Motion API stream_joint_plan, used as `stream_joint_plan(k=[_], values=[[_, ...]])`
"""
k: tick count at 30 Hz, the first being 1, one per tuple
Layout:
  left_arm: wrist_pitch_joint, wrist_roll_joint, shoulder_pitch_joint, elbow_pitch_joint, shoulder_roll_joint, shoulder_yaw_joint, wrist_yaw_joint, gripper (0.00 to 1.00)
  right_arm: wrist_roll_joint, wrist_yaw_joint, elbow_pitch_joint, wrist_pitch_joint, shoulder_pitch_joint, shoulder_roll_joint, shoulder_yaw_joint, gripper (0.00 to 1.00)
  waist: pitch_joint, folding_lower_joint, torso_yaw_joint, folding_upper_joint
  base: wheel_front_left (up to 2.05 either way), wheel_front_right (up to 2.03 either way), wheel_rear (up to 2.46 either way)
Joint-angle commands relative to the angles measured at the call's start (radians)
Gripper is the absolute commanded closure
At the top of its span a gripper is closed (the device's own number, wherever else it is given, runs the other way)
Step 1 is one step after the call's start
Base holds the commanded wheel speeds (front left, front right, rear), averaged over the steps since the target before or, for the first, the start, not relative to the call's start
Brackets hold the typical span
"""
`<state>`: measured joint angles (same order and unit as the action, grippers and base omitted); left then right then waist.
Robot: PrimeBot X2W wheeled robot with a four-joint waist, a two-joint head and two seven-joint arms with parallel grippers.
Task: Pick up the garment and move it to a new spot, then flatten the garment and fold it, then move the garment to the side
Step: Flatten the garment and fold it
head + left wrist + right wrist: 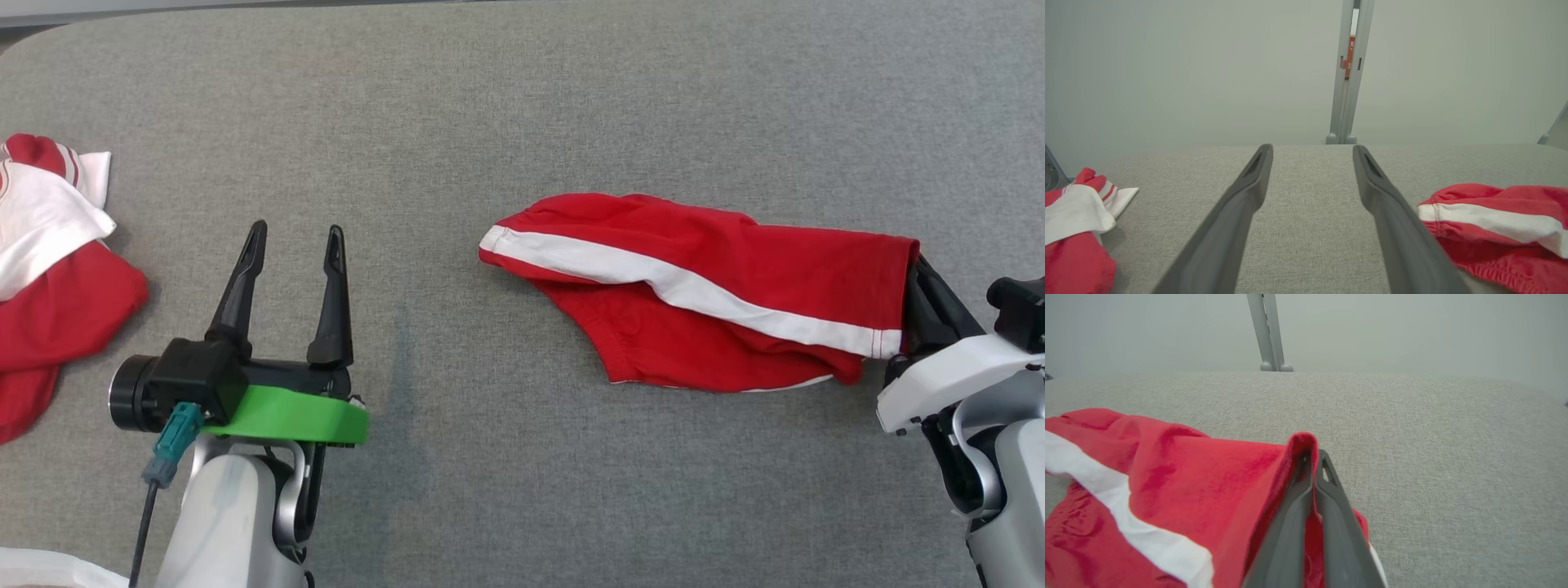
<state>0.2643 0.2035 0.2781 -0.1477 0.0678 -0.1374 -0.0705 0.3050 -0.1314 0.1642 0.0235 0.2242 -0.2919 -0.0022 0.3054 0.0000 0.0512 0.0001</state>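
Observation:
The garment (702, 286) is a pair of red shorts with a white side stripe, lying crumpled on the grey cloth table right of centre. My right gripper (916, 269) is shut on its right-hand edge; in the right wrist view the two fingers (1312, 457) pinch a fold of the red garment (1180, 486). My left gripper (294, 241) hovers open at the lower left, well left of the garment, nothing between its fingers. In the left wrist view its fingers (1312, 153) frame bare table, with the garment (1498, 228) at the right.
A second heap of red and white clothing (49, 269) lies at the table's left edge, also in the left wrist view (1077, 228). The grey table (522, 98) stretches wide behind. A pale wall and a grey post (1349, 73) stand beyond the far edge.

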Motion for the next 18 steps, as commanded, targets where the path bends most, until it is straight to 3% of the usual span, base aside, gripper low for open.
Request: stream_joint_plan(k=[1, 2, 11, 18], values=[[0.000, -0.006, 0.012, -0.002, -0.003, 0.003, -0.003, 0.00, 0.009, 0.001, 0.006, 0.011, 0.011, 0.004, -0.004, 0.30, 0.004, 0.0000, 0.001, -0.0001, 0.00, 0.00, 0.00], [0.000, -0.007, 0.011, -0.003, -0.004, 0.005, -0.003, 0.00, 0.010, 0.001, 0.009, 0.021, 0.008, 0.002, -0.010, 0.00, 0.003, 0.0000, 0.001, -0.0001, 0.00, 0.00, 0.00], [0.000, -0.016, -0.030, -0.015, -0.005, 0.031, 0.006, 0.00, 0.002, 0.001, -0.042, 0.132, -0.102, 0.028, -0.117, 0.00, -0.055, 0.0000, -0.026, -0.0001, 0.00, 0.00, 0.00], [0.000, -0.023, -0.071, -0.023, -0.004, 0.048, 0.017, 0.00, -0.049, 0.001, -0.171, 0.162, -0.146, 0.083, -0.073, 0.00, -0.117, 0.0000, -0.055, -0.0001, 0.00, 0.00, 0.00]])
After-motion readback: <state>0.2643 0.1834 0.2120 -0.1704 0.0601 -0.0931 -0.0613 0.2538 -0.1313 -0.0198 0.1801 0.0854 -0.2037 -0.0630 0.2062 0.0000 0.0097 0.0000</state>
